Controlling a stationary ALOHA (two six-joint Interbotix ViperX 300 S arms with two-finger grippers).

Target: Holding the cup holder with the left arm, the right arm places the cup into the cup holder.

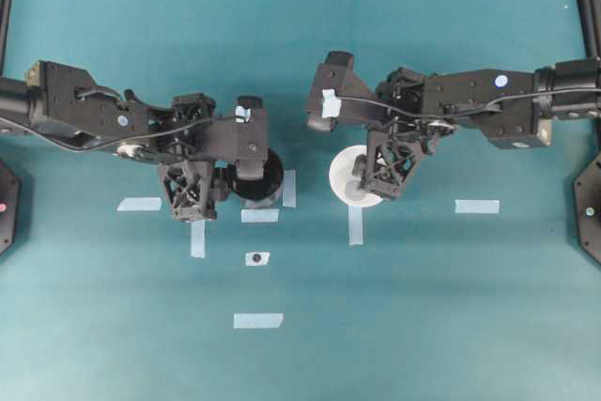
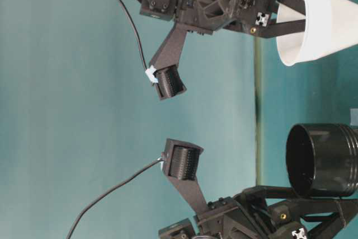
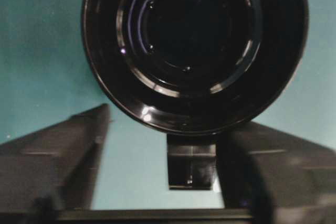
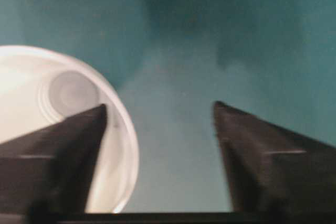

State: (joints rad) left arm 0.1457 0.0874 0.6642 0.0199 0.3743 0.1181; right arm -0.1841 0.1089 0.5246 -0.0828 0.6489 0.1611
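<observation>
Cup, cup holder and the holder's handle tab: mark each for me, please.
cup (image 1: 344, 174): overhead view, on the white rim's left part.
cup holder (image 3: 131, 106): left wrist view, on the glossy black rim, lower left.
handle tab (image 3: 191, 163): left wrist view, on the stubby block under the ring.

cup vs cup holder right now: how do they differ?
Colour: the cup is plain white; the cup holder is glossy black.
Shape: the cup tapers to a small base; the cup holder is straight-sided with a stubby side tab.
Grip: one right gripper finger sits inside the cup's rim; the left gripper straddles the holder's tab.
Shared: both are round and open.
</observation>
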